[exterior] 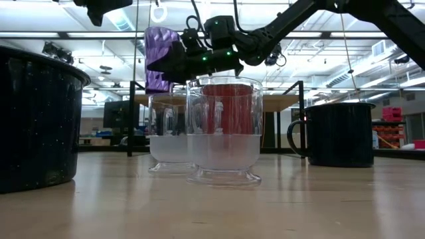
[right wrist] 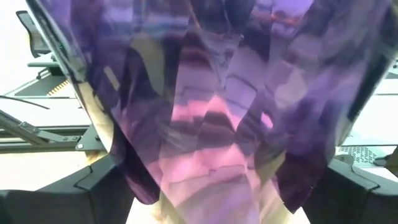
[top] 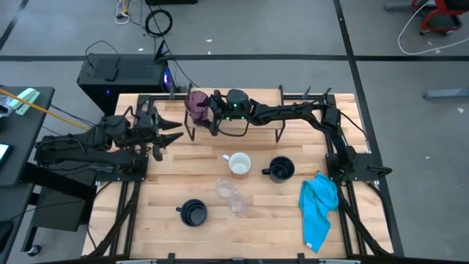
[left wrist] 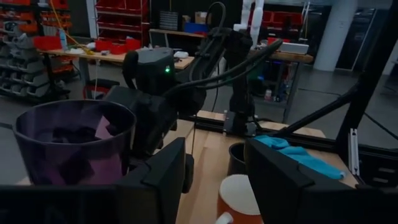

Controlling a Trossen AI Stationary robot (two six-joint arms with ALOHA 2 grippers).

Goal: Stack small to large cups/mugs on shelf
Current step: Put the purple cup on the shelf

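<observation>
The translucent purple tumbler [top: 196, 105] is upright at the left end of the wood-topped shelf [top: 256, 123], at the table's far side. It fills the right wrist view [right wrist: 211, 106]. My right gripper [top: 214, 111] is shut on it. I cannot tell whether its base rests on the plank. My left gripper [top: 174, 133] is open and empty, just left of the shelf. The white mug [top: 239, 163], a black mug [top: 281, 169], a second black mug [top: 193, 213] and two clear cups [top: 225, 189] [top: 237, 204] stand on the table. My right gripper pinches the purple tumbler's side wall [right wrist: 143, 174] between its two fingers [right wrist: 102, 186], one on each side. The fingers come level from the table's right side, along the shelf. The tumbler [exterior: 159, 60] stays upright, mouth up, at shelf-top height.
A crumpled blue cloth [top: 319, 205] lies at the table's right, near the right arm's base. The shelf's thin black legs [top: 279, 136] stand in front of the plank. A black box [top: 121, 73] stands beyond the table's far left corner.
</observation>
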